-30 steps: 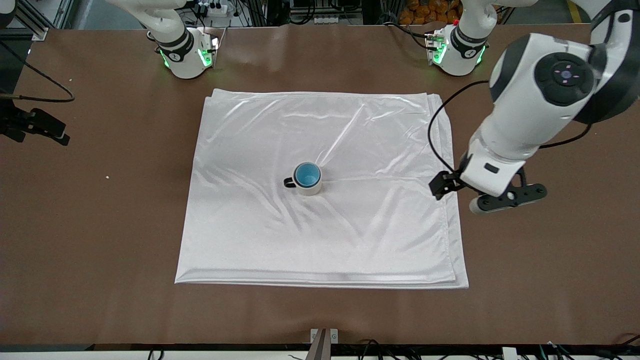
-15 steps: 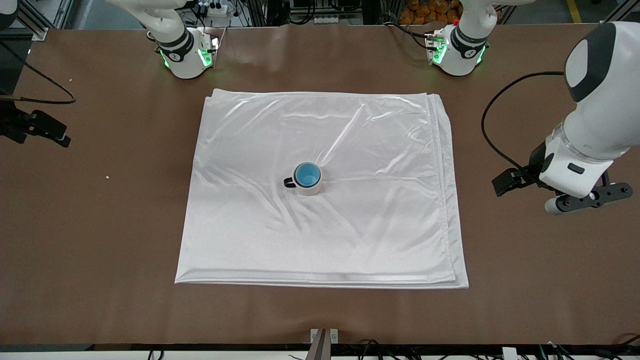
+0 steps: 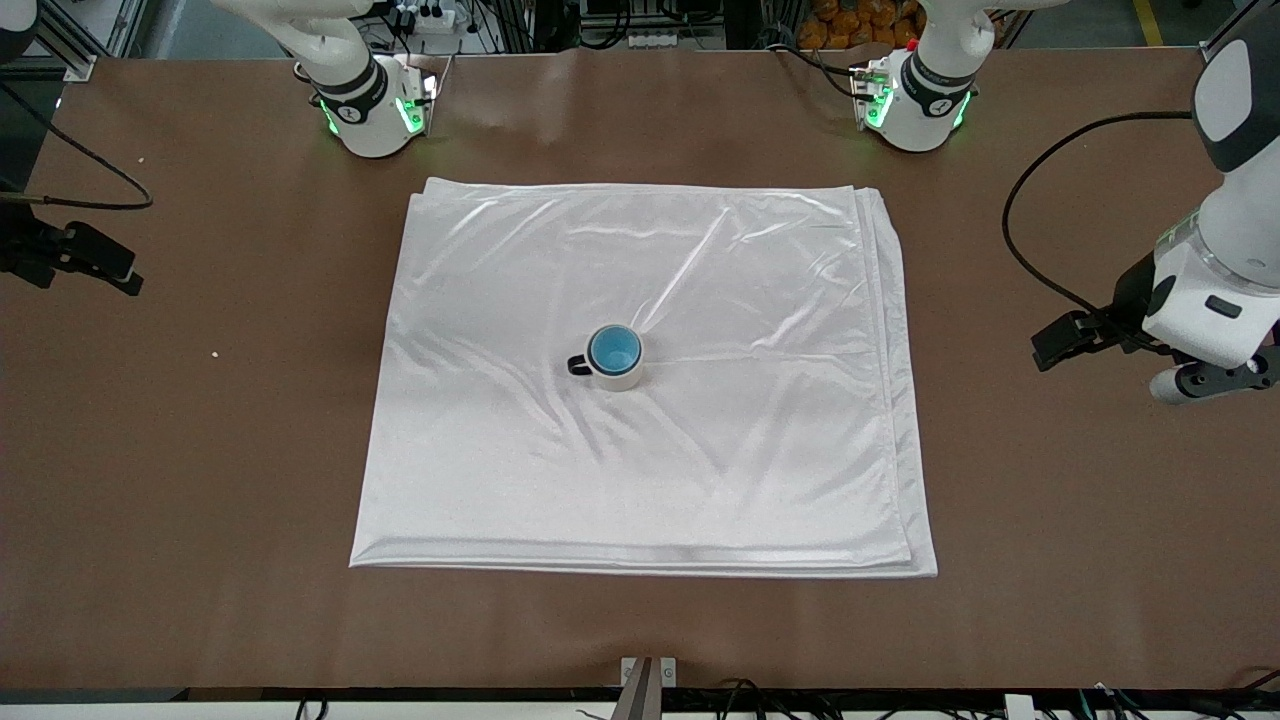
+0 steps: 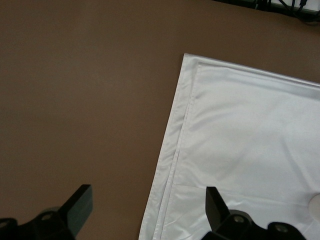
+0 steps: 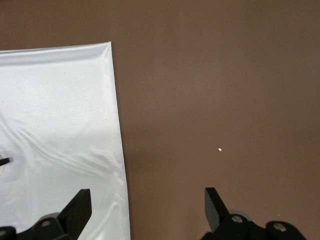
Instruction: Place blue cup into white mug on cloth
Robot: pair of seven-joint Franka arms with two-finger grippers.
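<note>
Blue cup (image 3: 615, 347): seated inside the white mug (image 3: 620, 371), mid-cloth; you see only its blue interior. Expect it light, rigid, smooth; grip its rim.
White mug: off-white, glossy, small black handle; likely slippery, breakable.
Cloth (image 3: 700, 470): shiny white, folded, softly wrinkled; will slide under load.
Left gripper (image 4: 145, 212): over bare table at the cloth's edge; fingers spread wide, empty.
Right gripper (image 5: 147, 210): likewise spread, empty, waiting.

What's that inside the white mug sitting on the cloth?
The blue cup sits nested inside the white mug, on the cloth. You see its blue rim and hollow inside; its outer wall and base are hidden by the mug. Neither pincer is near.
</note>
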